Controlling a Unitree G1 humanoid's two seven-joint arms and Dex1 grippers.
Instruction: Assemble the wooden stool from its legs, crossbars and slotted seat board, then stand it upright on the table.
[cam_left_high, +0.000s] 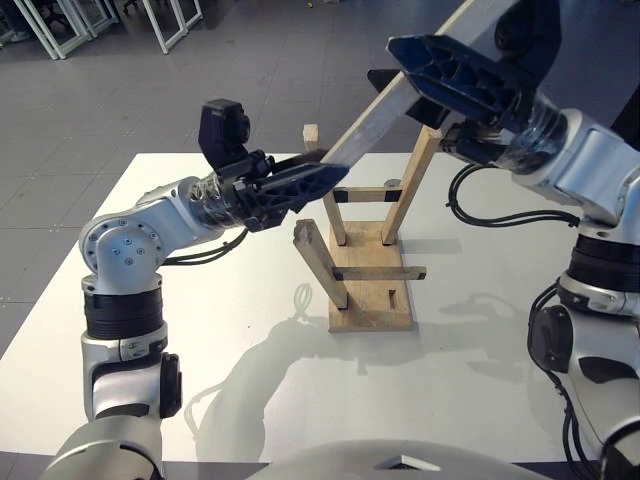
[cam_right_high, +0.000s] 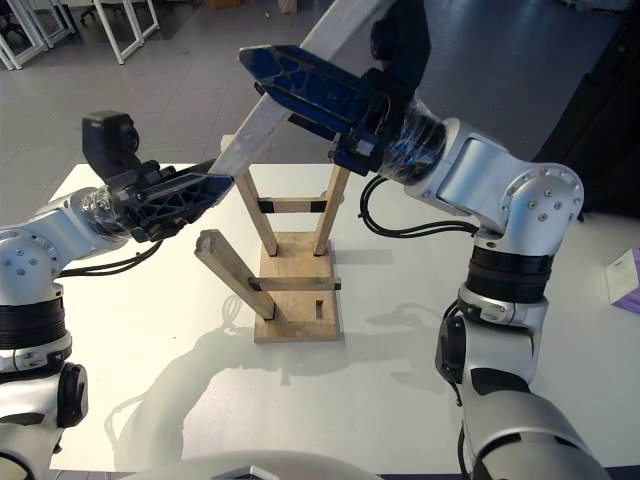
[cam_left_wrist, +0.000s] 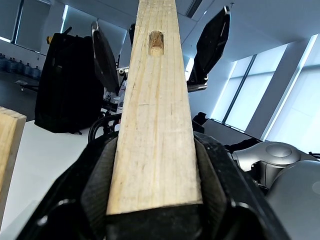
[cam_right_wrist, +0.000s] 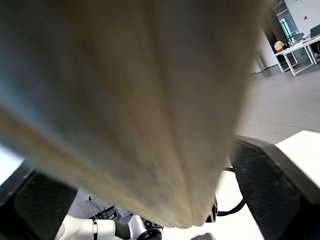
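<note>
While a loose leg (cam_left_high: 375, 125) is held aloft between both arms, last-leg fitting is judged in hand.
Nearest, its lower end is clamped by fingers of the left gripper (cam_left_high: 318, 180). On the counter (cam_left_high: 480, 360) the seat board (cam_left_high: 375, 305) lies flat, three legs and crossbars already up. Farther, the right gripper (cam_left_high: 383, 62) straddles the leg, fingers spread. Next, the end must be lowered squarely into the bare slot (cam_left_high: 391, 297).

I read no text, label, number or sign on any surface in front of me. The purple object (cam_right_high: 626, 281) at the right edge of the frame is too small for me to make out any print.
</note>
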